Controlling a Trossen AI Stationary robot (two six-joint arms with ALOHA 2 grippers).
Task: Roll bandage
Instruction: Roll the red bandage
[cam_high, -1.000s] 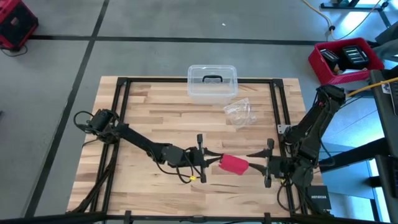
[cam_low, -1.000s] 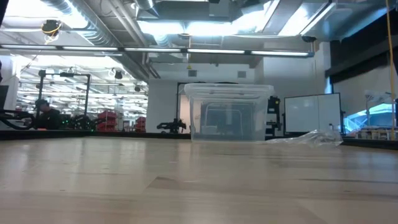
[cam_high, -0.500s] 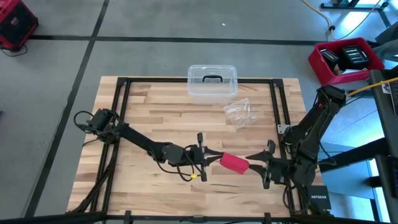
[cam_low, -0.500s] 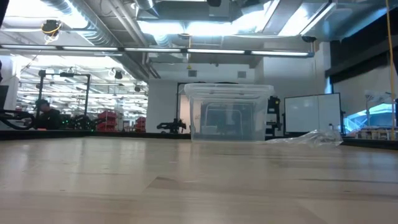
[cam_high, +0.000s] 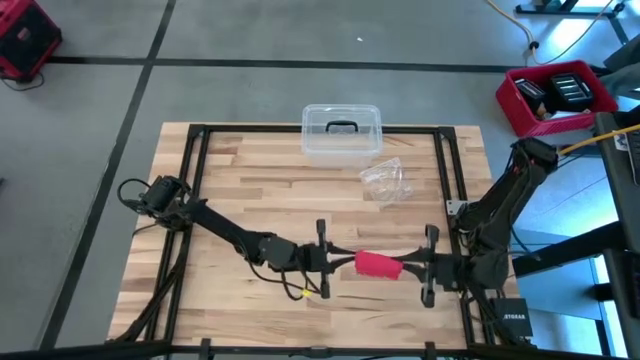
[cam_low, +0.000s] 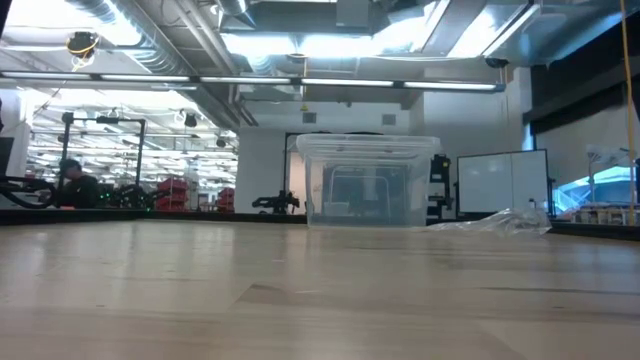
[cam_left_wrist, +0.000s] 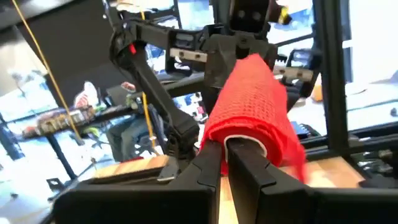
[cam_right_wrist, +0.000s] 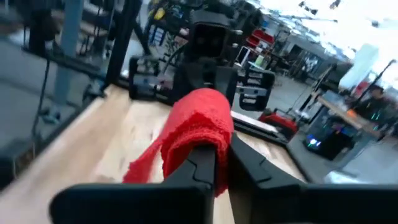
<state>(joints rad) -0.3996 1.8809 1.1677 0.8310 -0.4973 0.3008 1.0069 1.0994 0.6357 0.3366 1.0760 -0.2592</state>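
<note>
Closing on the far end of the bandage (cam_high: 378, 264), the right pincer (cam_high: 408, 266) now has its fingers pinched together on the red roll, where half a second ago they stood apart beside it. Left pincer (cam_high: 346, 261) is clamped on the opposite end, so the roll hangs between the two pincers, well above the surface (cam_high: 250, 180). Likely ready for another winding turn.
</note>
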